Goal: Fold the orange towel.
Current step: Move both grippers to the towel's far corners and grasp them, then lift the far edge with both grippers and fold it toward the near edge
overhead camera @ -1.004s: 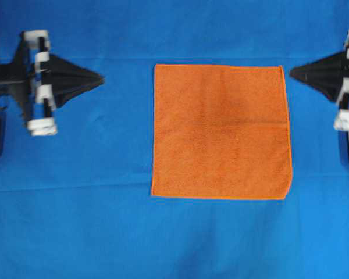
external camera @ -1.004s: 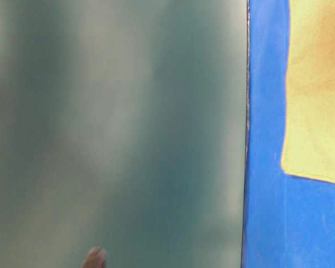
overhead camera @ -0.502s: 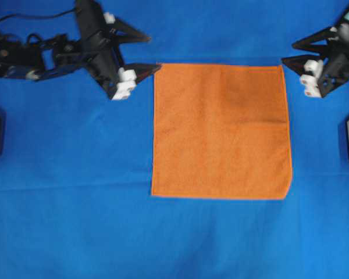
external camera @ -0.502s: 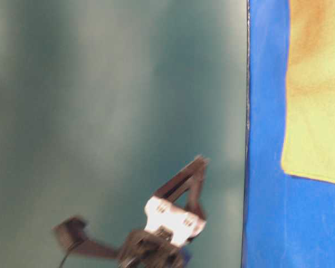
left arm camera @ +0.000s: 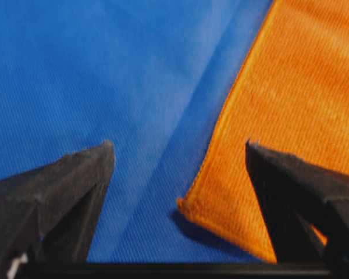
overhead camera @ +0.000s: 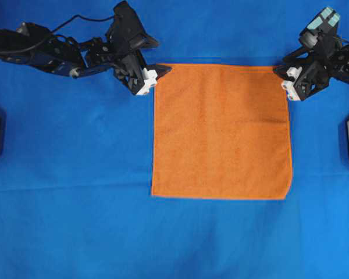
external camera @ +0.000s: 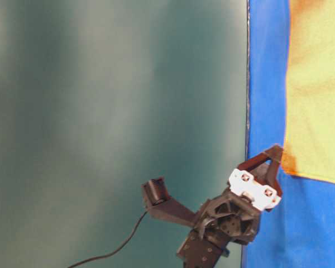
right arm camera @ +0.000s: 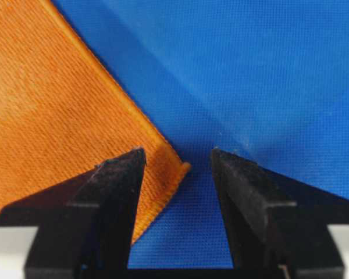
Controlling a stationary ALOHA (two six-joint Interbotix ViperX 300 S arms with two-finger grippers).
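While the orange towel [overhead camera: 221,131] lies flat and fully spread on the blue table cloth [overhead camera: 75,221], near the middle of the overhead view, both arms reach in toward its two far corners. From the left, the left gripper [overhead camera: 157,74] sits at the upper-left corner; its wrist camera shows the jaws spread wide, one dark finger [left arm camera: 75,192] over bare blue cloth and the other over the towel, the corner lying between them with nothing pinched. From the right, the right gripper [overhead camera: 281,72] sits at the upper-right corner; its jaws stand apart, one over the orange edge and one over the cloth, the corner tip in the gap, not gripped. In the table-level view one gripper [external camera: 271,159] meets a towel corner at the table's edge
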